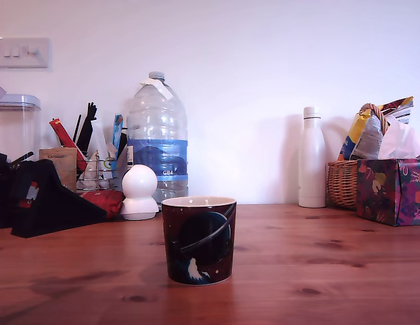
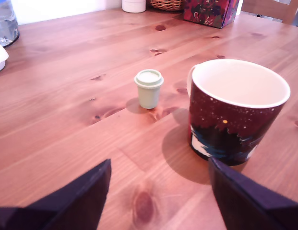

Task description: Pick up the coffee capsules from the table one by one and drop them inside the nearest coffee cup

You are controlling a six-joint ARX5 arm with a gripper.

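Note:
A dark maroon-and-navy coffee cup (image 1: 199,239) with a ringed planet on it stands on the reddish-brown wooden table (image 1: 318,271). The wrist view shows the same coffee cup (image 2: 235,112), cream inside with nothing in it, and one pale sage-green capsule (image 2: 149,88) standing rim-up on the table (image 2: 67,96) a short way beside it. The capsule is hidden in the exterior view. My gripper (image 2: 160,191) is open, its two dark fingers apart and holding nothing, short of both capsule and cup. The gripper shows at the left of the exterior view.
Along the back wall stand a large water bottle (image 1: 157,139), a white ball-shaped gadget (image 1: 139,192), a slim white bottle (image 1: 312,158), a wicker basket (image 1: 341,183), a patterned tissue box (image 1: 392,189) and clutter (image 1: 40,200) at the exterior view's left.

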